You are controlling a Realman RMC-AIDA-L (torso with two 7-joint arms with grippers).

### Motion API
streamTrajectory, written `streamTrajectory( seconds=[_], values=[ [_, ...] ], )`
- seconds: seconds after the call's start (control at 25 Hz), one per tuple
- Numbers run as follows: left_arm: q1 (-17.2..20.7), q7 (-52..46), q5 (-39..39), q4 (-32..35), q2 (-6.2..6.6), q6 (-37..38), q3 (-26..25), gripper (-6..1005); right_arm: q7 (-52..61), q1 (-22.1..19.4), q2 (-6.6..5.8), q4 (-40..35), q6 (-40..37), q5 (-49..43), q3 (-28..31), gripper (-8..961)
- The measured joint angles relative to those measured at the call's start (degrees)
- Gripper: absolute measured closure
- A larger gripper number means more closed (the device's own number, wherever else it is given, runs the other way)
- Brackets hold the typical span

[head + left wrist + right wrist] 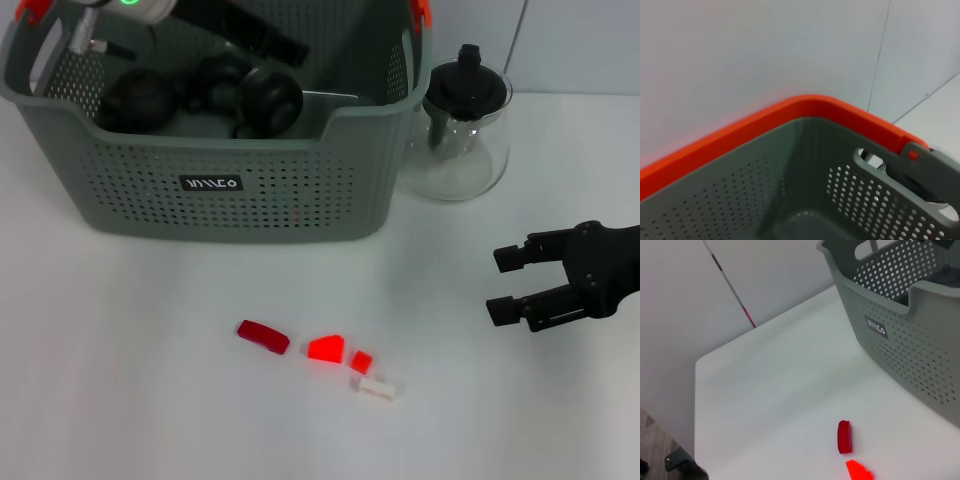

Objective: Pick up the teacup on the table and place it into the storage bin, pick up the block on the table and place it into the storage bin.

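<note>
Left tool (175, 95) inside storage bin (240, 185), grip hidden; right tool (505, 285) open above table (120, 380).

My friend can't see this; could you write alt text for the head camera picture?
A grey-green storage bin stands on a white table beside a glass teapot. Small red blocks lie in front; the robot's open right hand hovers right.

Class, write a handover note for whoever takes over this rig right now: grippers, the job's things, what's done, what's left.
Left arm: reaching over the storage bin.
Right gripper: open, empty, above the table, right of the blocks.
Done, probably: dark round items lie in the bin; no teacup shows on the table.
Left: blocks, such as the dark red block, lie on the table, not yet binned.
</note>
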Motion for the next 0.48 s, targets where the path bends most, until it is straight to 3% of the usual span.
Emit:
streamTrajectory(
  seconds=[0.12, 0.28, 0.44, 0.48],
  values=[
    [1.2, -0.7, -0.8, 4.0, 0.01, 2.3, -0.9, 332, -0.3, 0.0, -0.02, 0.0, 0.0, 0.0, 0.1, 31],
    [5.7, 0.3, -9.5, 14.5, -0.42, 10.0, -6.3, 282, -0.7, 0.1, -0.03, 0.0, 0.1, 0.0, 0.7, 29],
    [12.7, 6.7, -28.5, 21.1, -0.4, 22.2, -10.7, 284, -0.8, -0.1, -0.02, 0.0, 0.7, 0.1, 1.0, 29],
    [16.1, 11.2, -36.0, 21.6, -0.32, 28.8, -11.4, 284, -0.8, -0.2, -0.01, 0.0, 0.9, 0.1, 1.0, 29]
  ],
)
